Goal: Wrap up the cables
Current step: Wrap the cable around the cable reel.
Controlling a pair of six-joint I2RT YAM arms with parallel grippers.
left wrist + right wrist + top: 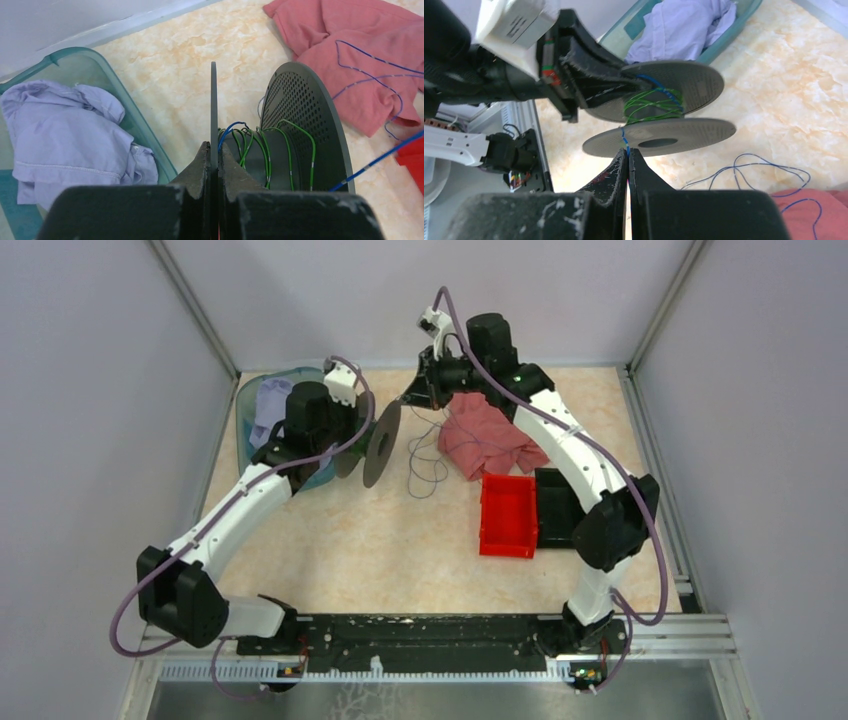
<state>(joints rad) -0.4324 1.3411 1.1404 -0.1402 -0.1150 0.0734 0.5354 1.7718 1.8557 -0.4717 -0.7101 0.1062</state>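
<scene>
Pale lilac-grey walls (90, 390) close in the beige marbled worktop (400, 560) at nine, twelve and three o'clock; light is even.

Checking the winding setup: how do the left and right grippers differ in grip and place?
The left gripper clamps a flange of the dark spool; the right gripper pinches the thin blue cable. The left gripper sits near the teal tub, the right gripper beside the pink cloth. Both are shut.

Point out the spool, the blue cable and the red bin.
spool (305, 115): left wrist view, on its perforated far flange.
blue cable (385, 156): left wrist view, on the straight run beside the spool.
red bin (505, 543): top view, on its near wall.
</scene>
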